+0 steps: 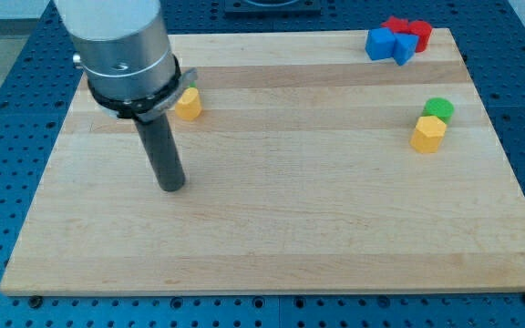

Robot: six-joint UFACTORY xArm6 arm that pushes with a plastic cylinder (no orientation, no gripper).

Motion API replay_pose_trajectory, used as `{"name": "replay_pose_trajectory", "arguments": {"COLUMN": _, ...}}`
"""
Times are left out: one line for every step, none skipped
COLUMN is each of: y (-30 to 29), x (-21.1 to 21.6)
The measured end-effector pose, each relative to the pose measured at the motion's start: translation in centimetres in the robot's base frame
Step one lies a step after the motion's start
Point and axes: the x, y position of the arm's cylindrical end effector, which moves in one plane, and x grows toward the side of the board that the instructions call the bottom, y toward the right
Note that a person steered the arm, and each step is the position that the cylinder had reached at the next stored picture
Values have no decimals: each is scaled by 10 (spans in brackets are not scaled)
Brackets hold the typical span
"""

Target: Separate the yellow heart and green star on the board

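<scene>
A yellow block [188,104], its shape partly hidden, lies at the board's upper left, right beside my arm's housing. A sliver of green [192,86] shows just above it; its shape cannot be made out, as the arm covers most of it. My tip [171,188] rests on the wooden board [290,228], below and slightly left of the yellow block, about a block's length or two away and touching nothing.
A green round block [439,108] touches a yellow hexagonal block [428,134] at the right. Two blue blocks [389,44] and red blocks [411,30] cluster at the top right corner. The arm's grey housing [121,46] hides the top left.
</scene>
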Motion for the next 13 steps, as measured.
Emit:
{"name": "replay_pose_trajectory", "arguments": {"y": -42, "x": -19}}
{"name": "replay_pose_trajectory", "arguments": {"y": -92, "x": -55}}
{"name": "replay_pose_trajectory", "arguments": {"y": -99, "x": -94}}
{"name": "replay_pose_trajectory", "arguments": {"y": -90, "x": -157}}
{"name": "replay_pose_trajectory", "arguments": {"y": -69, "x": -207}}
{"name": "replay_pose_trajectory", "arguments": {"y": -27, "x": -198}}
{"name": "replay_pose_trajectory", "arguments": {"y": 16, "x": -174}}
{"name": "replay_pose_trajectory", "arguments": {"y": 46, "x": -133}}
{"name": "replay_pose_trajectory", "arguments": {"y": 65, "x": -98}}
{"name": "replay_pose_trajectory", "arguments": {"y": 51, "x": -117}}
{"name": "replay_pose_trajectory", "arguments": {"y": 6, "x": -136}}
{"name": "replay_pose_trajectory", "arguments": {"y": -22, "x": -93}}
{"name": "replay_pose_trajectory", "arguments": {"y": -19, "x": -37}}
